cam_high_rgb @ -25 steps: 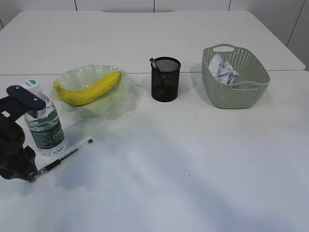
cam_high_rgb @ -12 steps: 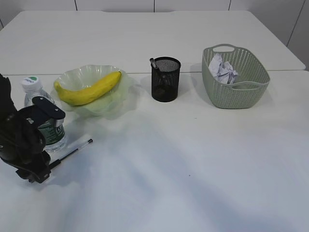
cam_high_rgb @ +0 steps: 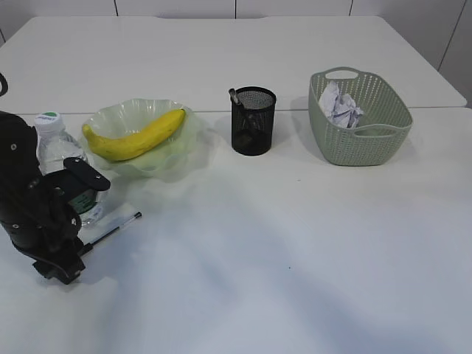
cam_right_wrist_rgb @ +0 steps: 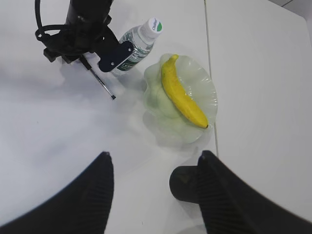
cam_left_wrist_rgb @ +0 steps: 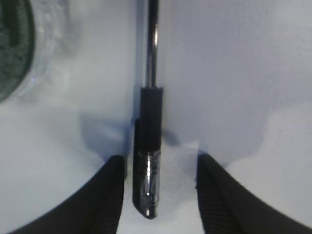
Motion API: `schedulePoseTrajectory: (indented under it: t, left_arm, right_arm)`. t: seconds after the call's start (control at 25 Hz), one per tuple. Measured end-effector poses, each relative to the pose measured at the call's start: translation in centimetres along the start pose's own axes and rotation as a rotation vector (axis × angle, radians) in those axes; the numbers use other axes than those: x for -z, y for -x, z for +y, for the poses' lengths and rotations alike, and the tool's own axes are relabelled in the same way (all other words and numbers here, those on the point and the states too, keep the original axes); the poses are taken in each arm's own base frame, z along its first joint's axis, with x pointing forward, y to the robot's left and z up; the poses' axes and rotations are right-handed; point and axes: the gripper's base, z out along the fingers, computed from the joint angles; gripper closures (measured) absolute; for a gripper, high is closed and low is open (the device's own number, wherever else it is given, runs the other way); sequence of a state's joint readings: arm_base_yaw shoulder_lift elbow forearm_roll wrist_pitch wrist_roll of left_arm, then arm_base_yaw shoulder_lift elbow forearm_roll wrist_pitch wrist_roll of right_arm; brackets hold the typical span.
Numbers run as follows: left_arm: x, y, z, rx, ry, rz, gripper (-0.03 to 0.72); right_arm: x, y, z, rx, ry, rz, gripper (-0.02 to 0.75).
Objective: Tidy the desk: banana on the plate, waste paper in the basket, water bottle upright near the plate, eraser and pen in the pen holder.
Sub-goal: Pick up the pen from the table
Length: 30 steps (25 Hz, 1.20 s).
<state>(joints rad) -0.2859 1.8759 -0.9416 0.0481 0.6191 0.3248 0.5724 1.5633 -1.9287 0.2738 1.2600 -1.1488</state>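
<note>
Lowered since a second ago, the left gripper (cam_left_wrist_rgb: 155, 168) now straddles the pen (cam_left_wrist_rgb: 149, 146), jaws spread either side of its dark, glossy cap end beside the upright clear bottle (cam_high_rgb: 65, 173); closing squarely should stop the slim, round barrel rolling; the right gripper (cam_right_wrist_rgb: 155, 183) hangs open high and off to the side.

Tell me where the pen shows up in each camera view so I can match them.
Exterior view: pen lies low on the left, on the table by the water bottle.
Left wrist view: pen runs down the centre, between the open fingers.
Right wrist view: pen lies upper left.
Shared landmark: the water bottle beside it.
</note>
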Motion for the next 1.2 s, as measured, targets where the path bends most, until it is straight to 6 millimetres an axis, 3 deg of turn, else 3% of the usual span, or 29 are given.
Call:
schedulePoseTrajectory:
  t: [0.12, 0.36, 0.56, 0.68, 1.2]
  left_arm:
    - [0.0, 0.1, 0.0, 0.0, -0.001, -0.001, 0.358]
    - [-0.1, 0.0, 0.0, 0.002, -0.01, 0.023, 0.499]
    - [0.0, -0.3, -0.1, 0.003, -0.023, 0.057, 0.564]
    - [0.1, -0.6, -0.2, 0.005, -0.032, 0.08, 0.576]
    - [5.0, -1.2, -1.3, -0.012, -0.043, 0.094, 0.588]
  right_arm:
    - [0.0, 0.0, 0.0, -0.002, 0.0, 0.0, 0.33]
    - [0.0, 0.0, 0.0, -0.006, 0.0, 0.0, 0.33]
    - [0.0, 0.0, 0.0, -0.008, 0.0, 0.0, 0.33]
    - [0.0, 0.0, 0.0, -0.008, 0.0, 0.0, 0.33]
    - [0.0, 0.0, 0.0, -0.008, 0.0, 0.0, 0.33]
